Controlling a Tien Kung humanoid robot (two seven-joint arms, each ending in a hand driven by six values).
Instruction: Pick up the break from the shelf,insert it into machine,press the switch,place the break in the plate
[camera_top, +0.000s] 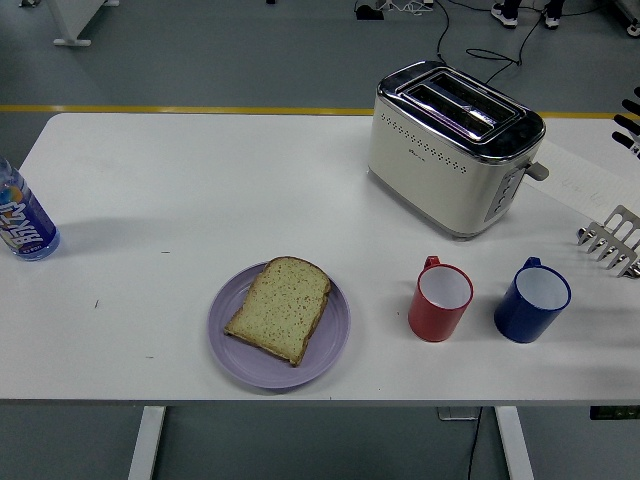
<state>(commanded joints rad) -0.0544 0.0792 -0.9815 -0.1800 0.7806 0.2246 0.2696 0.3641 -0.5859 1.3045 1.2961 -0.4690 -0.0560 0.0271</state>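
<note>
The bread slice lies flat on the purple plate — placement looks complete. Right robot hand is barely visible at the table's right edge; finger state cannot be determined. Retract clear of the toaster lever.
</note>
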